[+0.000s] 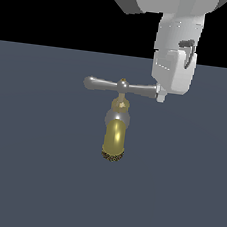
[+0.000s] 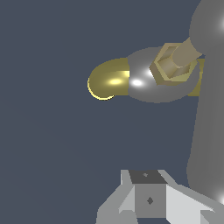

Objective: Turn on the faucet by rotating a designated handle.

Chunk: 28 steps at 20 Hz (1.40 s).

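The faucet [image 1: 115, 136] stands mid-scene on the dark floor, its gold spout pointing toward the camera. The silver handle [image 1: 104, 84] is a level crossbar on a brass knob. My gripper [image 1: 161, 96] hangs at the exterior view's right, its tip right at the bulb of the crossbar's arm on that side. The fingers look closed together and hold nothing. In the wrist view the spout [image 2: 107, 81], the brass stem [image 2: 183, 54] and one handle arm [image 2: 205, 131] show, with my gripper [image 2: 149, 197] beside that arm.
A flat dark grey-blue floor [image 1: 27, 175] spreads all around the faucet. The white robot arm [image 1: 164, 1] comes in from the top of the exterior view. Nothing else shows.
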{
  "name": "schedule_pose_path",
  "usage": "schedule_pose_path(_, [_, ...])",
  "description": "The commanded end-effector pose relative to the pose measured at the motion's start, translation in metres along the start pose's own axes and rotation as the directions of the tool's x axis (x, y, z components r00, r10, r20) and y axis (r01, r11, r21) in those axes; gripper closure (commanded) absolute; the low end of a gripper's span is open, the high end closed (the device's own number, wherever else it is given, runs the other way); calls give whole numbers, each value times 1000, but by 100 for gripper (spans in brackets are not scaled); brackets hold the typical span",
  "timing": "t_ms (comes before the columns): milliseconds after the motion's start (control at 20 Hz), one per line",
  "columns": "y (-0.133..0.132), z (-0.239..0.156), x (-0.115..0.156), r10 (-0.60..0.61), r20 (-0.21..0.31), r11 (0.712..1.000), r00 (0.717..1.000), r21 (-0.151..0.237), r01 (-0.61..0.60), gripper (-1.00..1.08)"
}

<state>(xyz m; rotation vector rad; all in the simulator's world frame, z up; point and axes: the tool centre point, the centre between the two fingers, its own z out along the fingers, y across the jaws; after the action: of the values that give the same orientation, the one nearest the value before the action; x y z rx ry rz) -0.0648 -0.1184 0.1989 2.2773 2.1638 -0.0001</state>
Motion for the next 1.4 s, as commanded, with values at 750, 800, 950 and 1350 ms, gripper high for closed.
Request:
schedule_pose_path(750, [48,0,-5,-1,0,1000,1000,0,1,108])
schedule_pose_path(800, [50,0,-5,-1,0,1000,1000,0,1,108])
schedule_pose_path(950, [59,0,-6,-1,0,1000,1000,0,1,108])
schedule_pose_path(1350, [81,0,-8,-1,0,1000,1000,0,1,108])
